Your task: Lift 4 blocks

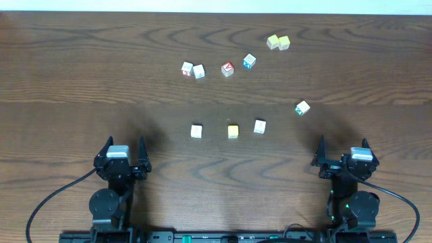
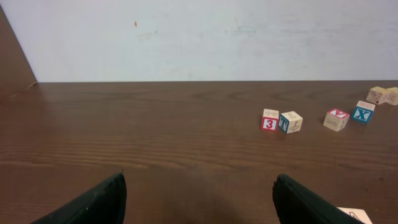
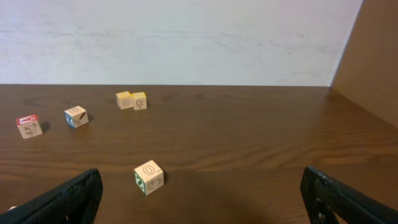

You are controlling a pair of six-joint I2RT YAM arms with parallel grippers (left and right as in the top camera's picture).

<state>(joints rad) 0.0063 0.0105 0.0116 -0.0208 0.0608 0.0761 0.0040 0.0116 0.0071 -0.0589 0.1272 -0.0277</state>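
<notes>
Four blocks lie nearest the arms in the overhead view: a cream cube (image 1: 196, 131), a yellow-faced cube (image 1: 233, 131) and another cream cube (image 1: 260, 126) in a row, plus a green-marked cube (image 1: 302, 107) farther right. The right wrist view shows that green-marked cube (image 3: 148, 177) ahead and left of centre, resting on the table. My left gripper (image 1: 125, 145) (image 2: 199, 199) is open near the front left, holding nothing. My right gripper (image 1: 343, 145) (image 3: 199, 194) is open at the front right, also holding nothing. A white corner of one cube (image 2: 354, 215) peeks in at the left wrist view's lower right.
Farther back lie a red "3" cube (image 1: 187, 68) (image 2: 269, 119) beside a blue "T" cube (image 1: 199, 71) (image 2: 290, 122), a red-topped cube (image 1: 227, 69), a blue "X" cube (image 1: 249, 61) and a yellow pair (image 1: 278, 42) (image 3: 131, 100). A white wall stands behind the table.
</notes>
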